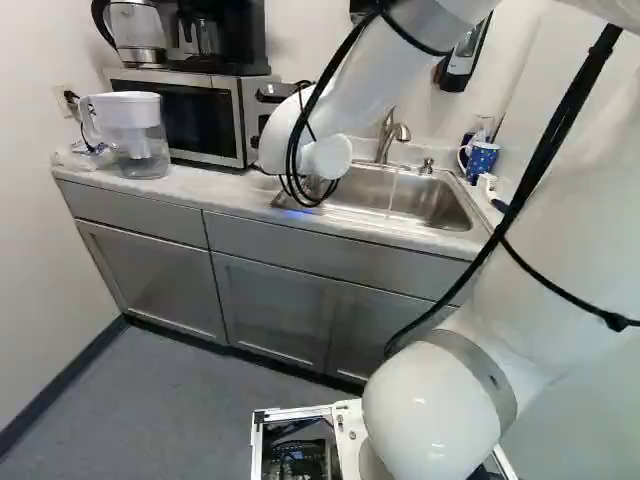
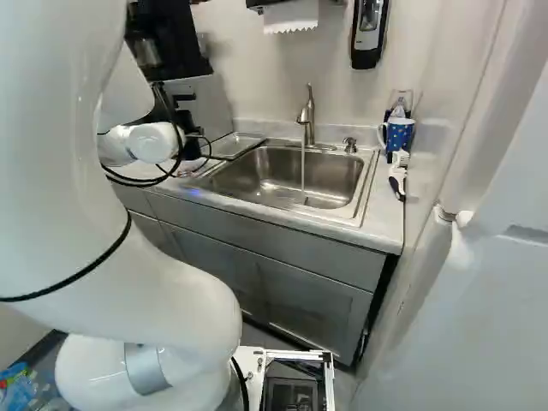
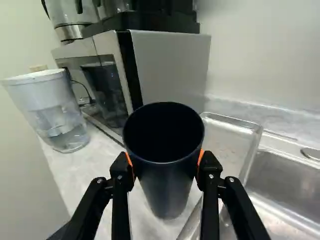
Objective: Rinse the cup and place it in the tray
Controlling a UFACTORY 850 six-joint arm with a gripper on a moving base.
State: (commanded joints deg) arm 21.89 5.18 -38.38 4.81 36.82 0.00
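Beyond the white wrist, partly hidden by it, the black gripper [image 2: 187, 122] shows in the right base view. In the wrist view the gripper [image 3: 165, 159] is shut on a dark blue cup [image 3: 167, 187], an orange pad against each side. The cup's open mouth faces the wrist camera, and its inside looks dark. Beside the cup, between it and the sink, lies the shallow metal tray [image 3: 227, 137]. A thin stream of water runs from the faucet [image 2: 308, 116] into the sink [image 2: 334, 175].
The microwave [image 3: 172, 65] stands just beyond the cup, with a coffee maker on top. A water pitcher [image 3: 55, 112] is on the counter beside it. Right of the sink are a blue patterned mug [image 2: 399, 135] and a brush [image 2: 397, 175]. A soap dispenser [image 2: 369, 34] hangs above.
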